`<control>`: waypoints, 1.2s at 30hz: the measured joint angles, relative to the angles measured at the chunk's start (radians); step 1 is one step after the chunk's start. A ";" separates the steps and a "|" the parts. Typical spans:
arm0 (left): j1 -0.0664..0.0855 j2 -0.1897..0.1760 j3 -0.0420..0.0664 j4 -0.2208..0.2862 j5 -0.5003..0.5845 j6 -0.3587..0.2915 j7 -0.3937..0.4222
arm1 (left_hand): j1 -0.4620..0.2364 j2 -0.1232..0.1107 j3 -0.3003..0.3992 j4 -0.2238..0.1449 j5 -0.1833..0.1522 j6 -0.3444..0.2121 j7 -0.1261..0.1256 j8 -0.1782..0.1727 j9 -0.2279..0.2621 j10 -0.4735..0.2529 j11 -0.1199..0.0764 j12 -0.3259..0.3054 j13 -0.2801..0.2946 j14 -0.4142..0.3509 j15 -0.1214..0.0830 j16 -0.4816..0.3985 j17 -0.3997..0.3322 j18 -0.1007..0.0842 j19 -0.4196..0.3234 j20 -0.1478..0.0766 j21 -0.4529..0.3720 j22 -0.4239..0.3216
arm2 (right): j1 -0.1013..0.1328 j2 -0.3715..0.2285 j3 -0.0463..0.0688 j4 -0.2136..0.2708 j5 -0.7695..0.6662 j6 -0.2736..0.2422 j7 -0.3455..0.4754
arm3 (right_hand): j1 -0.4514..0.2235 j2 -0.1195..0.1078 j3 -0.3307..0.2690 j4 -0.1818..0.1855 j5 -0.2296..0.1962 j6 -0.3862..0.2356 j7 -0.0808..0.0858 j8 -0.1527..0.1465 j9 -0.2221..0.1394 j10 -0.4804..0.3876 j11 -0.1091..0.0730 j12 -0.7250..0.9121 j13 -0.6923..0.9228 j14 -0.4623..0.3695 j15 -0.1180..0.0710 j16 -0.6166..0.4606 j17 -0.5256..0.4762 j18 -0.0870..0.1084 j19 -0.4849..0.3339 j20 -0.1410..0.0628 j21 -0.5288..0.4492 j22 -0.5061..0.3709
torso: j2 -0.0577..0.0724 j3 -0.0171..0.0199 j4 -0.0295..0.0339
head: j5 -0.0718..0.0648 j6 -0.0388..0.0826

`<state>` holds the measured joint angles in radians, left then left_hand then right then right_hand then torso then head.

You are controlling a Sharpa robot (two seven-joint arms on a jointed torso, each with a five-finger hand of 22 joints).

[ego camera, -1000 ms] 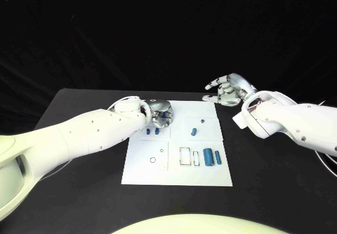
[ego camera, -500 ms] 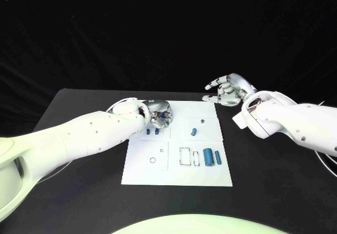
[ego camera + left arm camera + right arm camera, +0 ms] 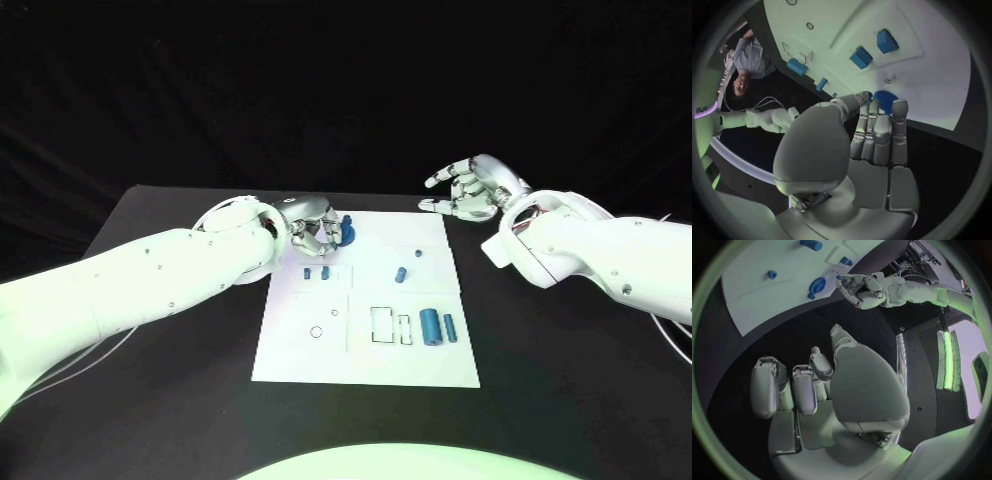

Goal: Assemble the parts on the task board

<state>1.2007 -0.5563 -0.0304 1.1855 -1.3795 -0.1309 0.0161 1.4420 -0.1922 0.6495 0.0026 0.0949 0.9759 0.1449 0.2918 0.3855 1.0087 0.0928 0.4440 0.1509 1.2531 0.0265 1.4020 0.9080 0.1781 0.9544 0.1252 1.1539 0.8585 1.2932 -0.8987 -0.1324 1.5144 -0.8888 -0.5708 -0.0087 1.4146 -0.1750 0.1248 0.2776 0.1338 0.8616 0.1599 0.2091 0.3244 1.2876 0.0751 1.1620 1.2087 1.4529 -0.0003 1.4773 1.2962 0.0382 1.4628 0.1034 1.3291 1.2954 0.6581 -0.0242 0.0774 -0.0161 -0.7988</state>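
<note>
the left robot hand (image 3: 309,228) hangs over the far left corner of the task board (image 3: 306,362), its fingers (image 3: 879,135) drawn together next to a blue disc-shaped part (image 3: 343,231); the left wrist view shows that part (image 3: 886,100) just past the fingertips, on the white plate. the right robot hand (image 3: 469,190) is raised over the black bench (image 3: 562,380) just beyond the board's far right corner, palm turned sideways toward the board, fingers (image 3: 767,385) curled loosely apart with nothing in them.

on the board, apart from the disc-shaped piece by the left hand, six blue parts can be counted in the head view: two small blocks (image 3: 316,271) side by side near the left robot hand, one small peg (image 3: 400,272) and one tiny stud (image 3: 418,252) toward the far right, and two upright-lying cylinders, a thick one (image 3: 430,325) and a thin one (image 3: 450,326), just beside each other at the right edge. two outlined rectangular recesses (image 3: 381,325) sit beside the cylinders, and two small round holes (image 3: 316,329) lie in the left near panel; whether anything sits in them cannot be told.
</note>
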 measured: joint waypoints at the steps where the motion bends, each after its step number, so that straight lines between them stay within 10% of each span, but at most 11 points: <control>1: 0.000 -0.006 0.002 0.003 0.005 0.001 -0.001 | 0.000 0.000 0.000 0.000 0.000 0.000 0.000 0.000 0.000 0.000 0.000 0.000 0.000 0.000 0.000 0.000 0.000 0.000 0.000 0.000 0.000 0.000 | 0.000 0.000 0.000 0.000 0.000 0.000 0.000 | 0.000 0.000 0.000 0.000 0.000 0.000 0.000 0.000 0.000 0.000 0.000 0.000 0.000 0.000 0.000 0.000 0.000 0.000 0.000 0.000 0.000 0.000 | -0.001 0.0004 0.0007 | 0.001 0.000; 36: -0.008 0.004 -0.015 -0.064 0.033 0.049 -0.004 | 0.000 0.000 0.000 0.000 0.000 0.000 0.000 0.000 0.000 0.000 0.000 0.000 0.000 0.007 0.000 0.000 0.001 0.000 0.000 0.000 0.000 0.000 | 0.000 0.005 0.000 -0.004 0.000 0.000 0.000 | 0.000 0.000 0.000 0.000 0.000 0.000 0.000 0.000 0.000 0.000 0.000 0.000 0.000 0.000 0.000 0.000 0.000 0.000 0.000 0.000 0.000 0.000 | -0.001 0.0017 0.0010 | 0.004 -0.010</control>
<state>1.1931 -0.5520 -0.0453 1.1215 -1.3460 -0.0816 0.0117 1.4420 -0.1923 0.6495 0.0025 0.0949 0.9761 0.1448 0.2918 0.3855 1.0090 0.0930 0.4435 0.1509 1.2599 0.0268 1.4020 0.9085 0.1780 0.9545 0.1251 1.1539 0.8589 1.2931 -0.8941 -0.1322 1.5103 -0.8888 -0.5708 -0.0084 1.4146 -0.1750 0.1248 0.2776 0.1338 0.8617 0.1599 0.2092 0.3245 1.2876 0.0751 1.1620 1.2086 1.4529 -0.0003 1.4772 1.2962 0.0382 1.4628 0.1034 1.3290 1.2954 0.6571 -0.0224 0.0783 -0.0123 -0.8088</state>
